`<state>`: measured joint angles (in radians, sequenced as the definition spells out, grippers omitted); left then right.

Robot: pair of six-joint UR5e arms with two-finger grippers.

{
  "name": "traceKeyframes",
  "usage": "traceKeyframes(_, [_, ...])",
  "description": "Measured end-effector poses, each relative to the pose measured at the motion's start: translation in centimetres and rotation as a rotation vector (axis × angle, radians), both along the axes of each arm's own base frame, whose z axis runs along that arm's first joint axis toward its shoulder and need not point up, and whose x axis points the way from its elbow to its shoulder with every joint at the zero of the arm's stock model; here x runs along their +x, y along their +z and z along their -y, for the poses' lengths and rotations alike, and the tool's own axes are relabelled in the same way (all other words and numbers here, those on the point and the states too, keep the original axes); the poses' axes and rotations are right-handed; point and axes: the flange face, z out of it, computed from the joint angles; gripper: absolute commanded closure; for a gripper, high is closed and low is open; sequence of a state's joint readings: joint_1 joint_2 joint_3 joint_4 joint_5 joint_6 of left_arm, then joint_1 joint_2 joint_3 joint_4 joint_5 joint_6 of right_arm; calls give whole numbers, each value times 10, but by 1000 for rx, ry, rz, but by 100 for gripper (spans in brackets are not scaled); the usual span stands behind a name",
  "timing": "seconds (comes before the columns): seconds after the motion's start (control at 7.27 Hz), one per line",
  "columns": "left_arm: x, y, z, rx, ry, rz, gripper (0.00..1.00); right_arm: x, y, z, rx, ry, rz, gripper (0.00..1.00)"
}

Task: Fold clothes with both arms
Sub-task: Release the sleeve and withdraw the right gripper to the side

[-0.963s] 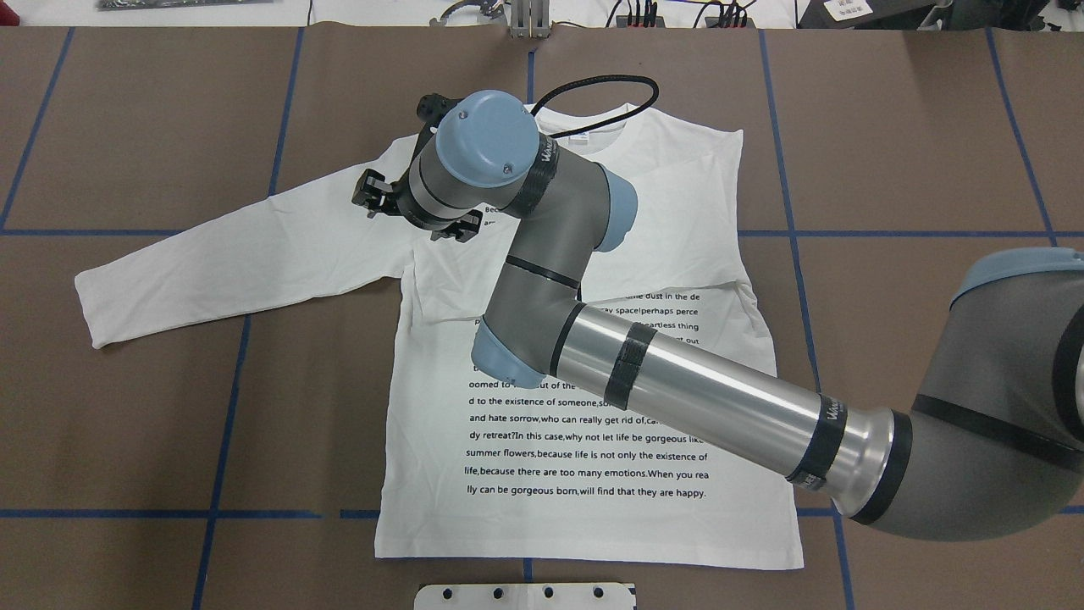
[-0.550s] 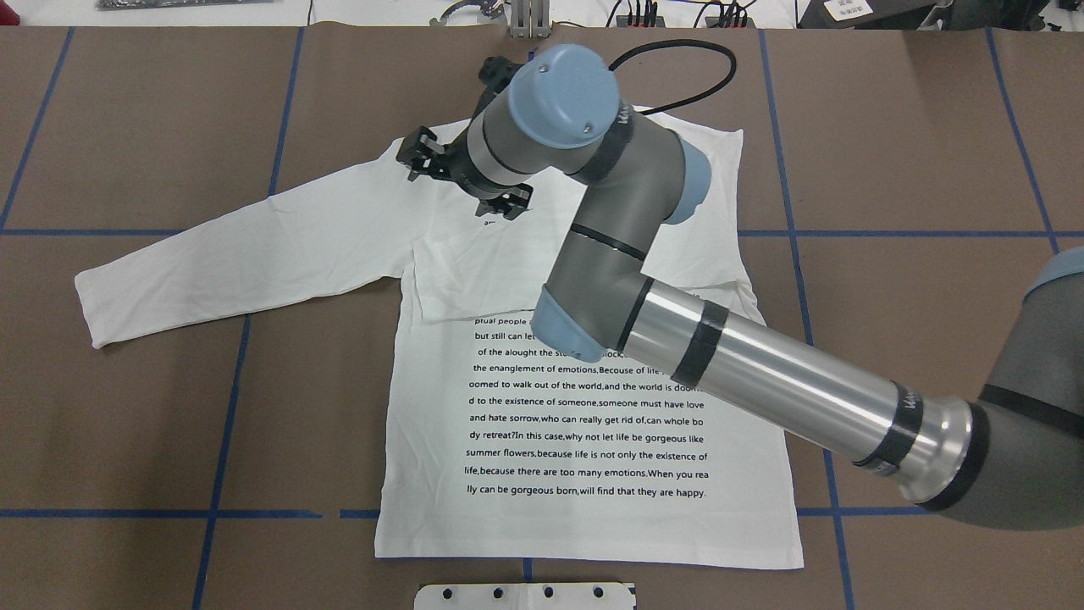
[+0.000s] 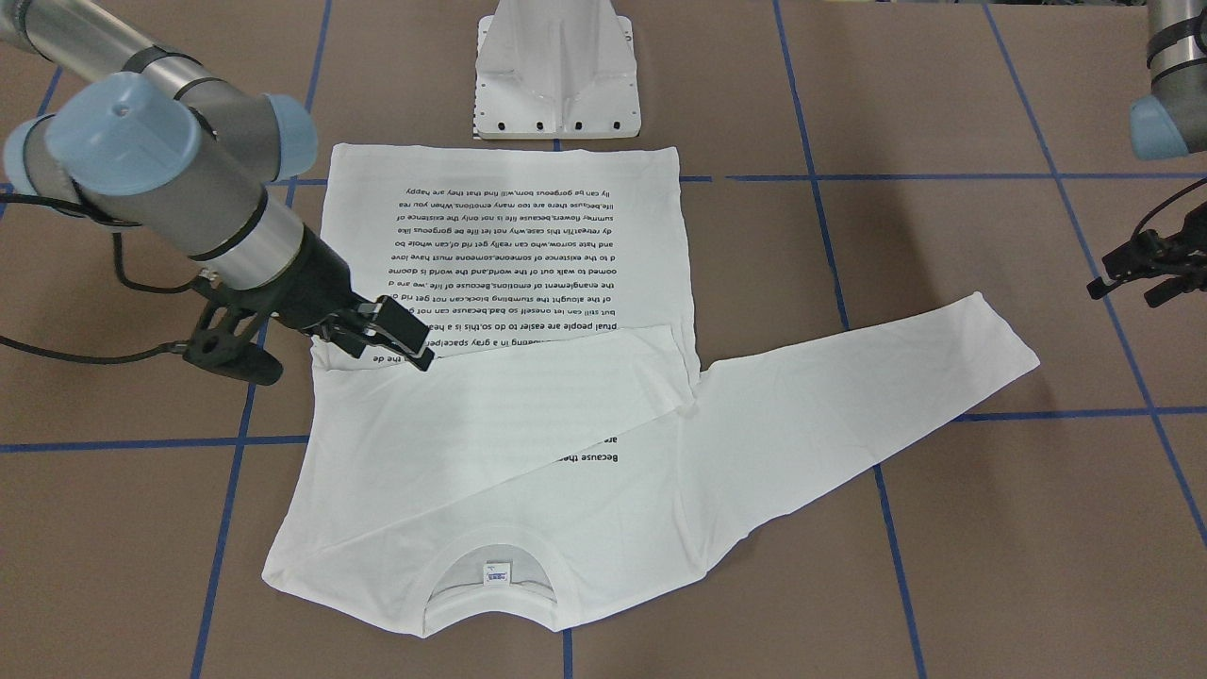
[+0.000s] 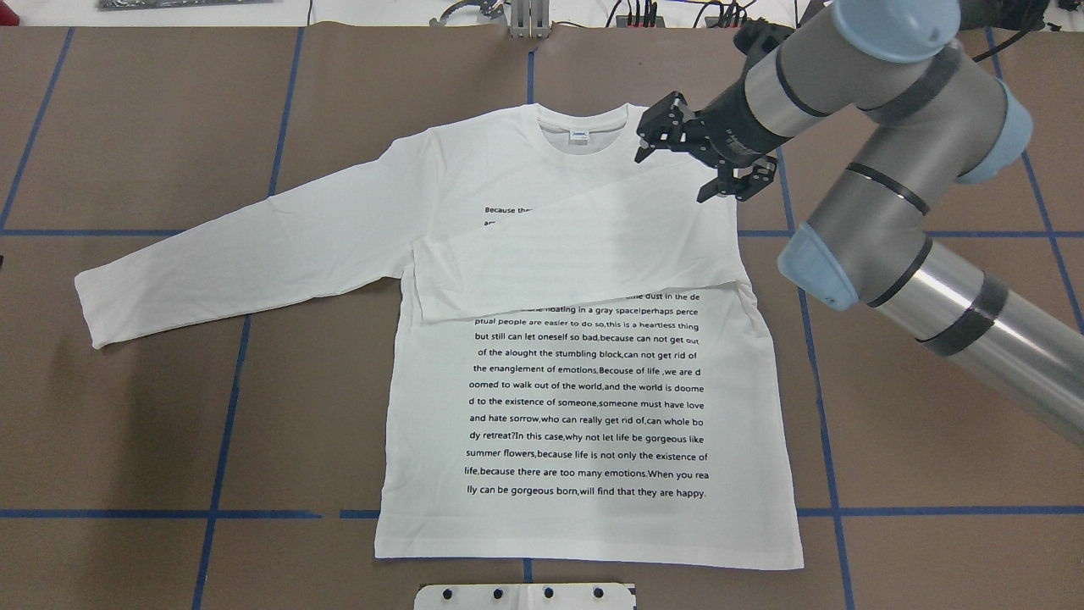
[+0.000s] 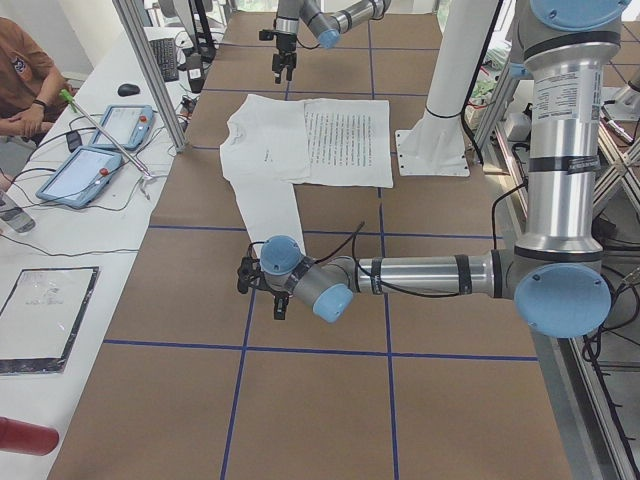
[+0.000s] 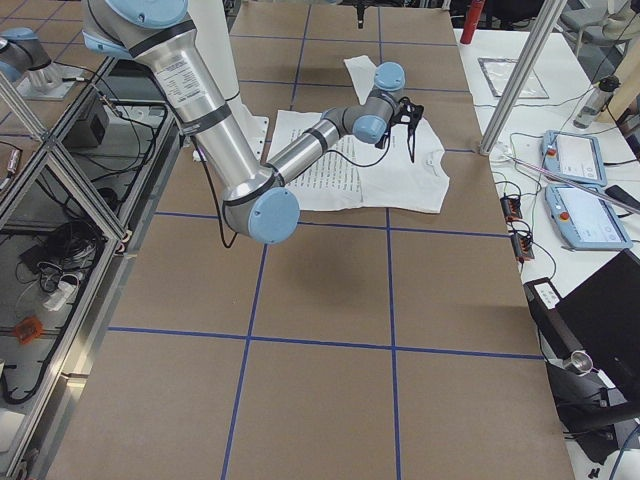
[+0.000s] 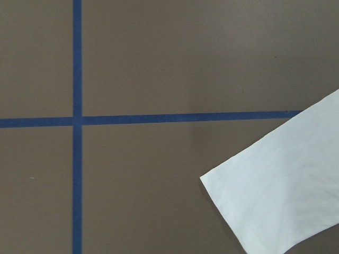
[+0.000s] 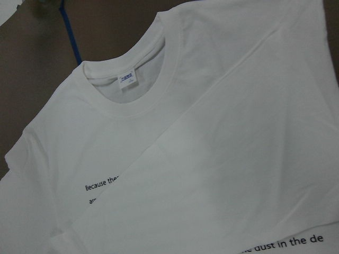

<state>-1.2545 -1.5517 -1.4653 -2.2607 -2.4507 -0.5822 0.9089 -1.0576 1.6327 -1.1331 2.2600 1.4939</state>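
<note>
The white long-sleeved T-shirt (image 4: 584, 407) lies flat with its text side up and its neck label (image 8: 127, 80) at the far edge. One sleeve (image 4: 584, 254) is folded across the chest. The other sleeve (image 4: 237, 254) stretches out flat toward the robot's left. My right gripper (image 4: 693, 159) hovers open over the shirt's left shoulder and holds nothing. Just beyond that outstretched sleeve's cuff (image 7: 280, 196), my left gripper (image 3: 1124, 294) hangs open and empty above the table; it is outside the overhead view.
The white pedestal base (image 3: 556, 75) stands at the shirt's hem side. Blue tape lines (image 4: 220, 398) grid the brown table. A side bench with tablets (image 5: 100, 150) and a seated person (image 5: 25, 80) lies beyond the collar edge, behind aluminium posts (image 5: 150, 70).
My right arm has swung from the shirt's right shoulder across the collar to its left shoulder, its gripper staying open. The shirt has not moved.
</note>
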Motion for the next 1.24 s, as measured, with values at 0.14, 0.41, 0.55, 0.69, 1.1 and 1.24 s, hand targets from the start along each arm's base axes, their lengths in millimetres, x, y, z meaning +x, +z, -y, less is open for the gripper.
traceKeyframes(0.14, [26, 5, 12, -19, 16, 12, 9, 25, 30, -4, 6, -14, -17, 1])
traceKeyframes(0.41, [60, 10, 29, -54, 27, 34, 18, 54, 69, -22, 17, -27, -45, 1])
traceKeyframes(0.55, [69, 12, 33, -63, 29, 42, 21, 61, 80, -28, 21, -31, -54, 1])
traceKeyframes(0.69, [75, 13, 37, -67, 28, 50, 22, 66, 86, -31, 22, -32, -61, 1])
traceKeyframes(1.1, [81, 8, 45, -61, 26, 54, 22, 75, 98, -38, 20, -23, -76, 1])
traceKeyframes(1.24, [81, 6, 46, -58, 26, 53, 23, 81, 104, -40, 20, -17, -83, 1])
